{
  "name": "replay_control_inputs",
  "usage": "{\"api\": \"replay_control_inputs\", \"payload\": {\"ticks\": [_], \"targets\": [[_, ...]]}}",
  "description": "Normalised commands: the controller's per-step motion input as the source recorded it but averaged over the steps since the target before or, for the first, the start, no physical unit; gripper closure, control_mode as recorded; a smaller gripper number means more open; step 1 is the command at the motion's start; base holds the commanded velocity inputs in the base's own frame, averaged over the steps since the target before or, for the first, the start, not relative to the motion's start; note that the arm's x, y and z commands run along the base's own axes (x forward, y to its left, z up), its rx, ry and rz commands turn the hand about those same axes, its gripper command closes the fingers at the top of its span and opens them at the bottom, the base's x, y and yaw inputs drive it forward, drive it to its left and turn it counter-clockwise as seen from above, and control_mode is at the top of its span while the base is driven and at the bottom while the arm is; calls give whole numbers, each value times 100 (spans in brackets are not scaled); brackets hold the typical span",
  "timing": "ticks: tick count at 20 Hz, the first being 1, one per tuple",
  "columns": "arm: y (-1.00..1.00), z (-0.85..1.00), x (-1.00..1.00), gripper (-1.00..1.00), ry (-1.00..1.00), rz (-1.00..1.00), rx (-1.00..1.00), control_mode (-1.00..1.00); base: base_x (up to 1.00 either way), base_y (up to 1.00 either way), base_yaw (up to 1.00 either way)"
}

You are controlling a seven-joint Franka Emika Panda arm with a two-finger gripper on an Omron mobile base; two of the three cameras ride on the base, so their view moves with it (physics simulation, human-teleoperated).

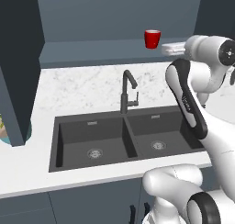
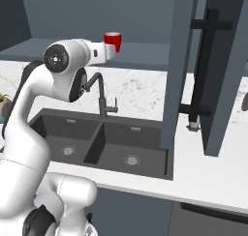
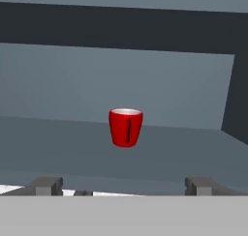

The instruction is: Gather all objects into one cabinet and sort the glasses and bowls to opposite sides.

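One red cup [image 3: 126,127] of the glasses stands upright on the flat blue-grey shelf board [image 3: 58,138] of the open cabinet [image 1: 92,16]. In the left base view the red cup [image 1: 152,38] is toward the shelf's right part; the right base view has this cup [image 2: 113,40] just past my white hand [image 2: 99,52]. My gripper [image 3: 124,187] is open, level with the shelf's front edge and short of the cup, fingertips [image 3: 47,185] wide apart with nothing between them. The bowls are out of view.
Below the cabinet lies a white marble counter [image 1: 82,87] with a dark double sink [image 1: 96,136] and a black faucet [image 1: 126,92]. An open dark cabinet door [image 1: 18,67] hangs at the left, another door panel [image 2: 213,70] at the right.
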Motion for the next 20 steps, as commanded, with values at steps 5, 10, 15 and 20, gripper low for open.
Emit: {"api": "replay_control_inputs", "payload": {"ticks": [5, 10, 15, 20], "targets": [[-20, 0, 26, -100, 0, 0, 3, -100, 0, 0, 0], [-7, 0, 44, -100, 0, 0, 3, -100, 0, 0, 0], [0, 0, 54, -100, 1, 0, 0, -100, 0, 0, 0], [0, -7, 50, -100, 7, 0, 0, -100, 0, 0, 0]]}}
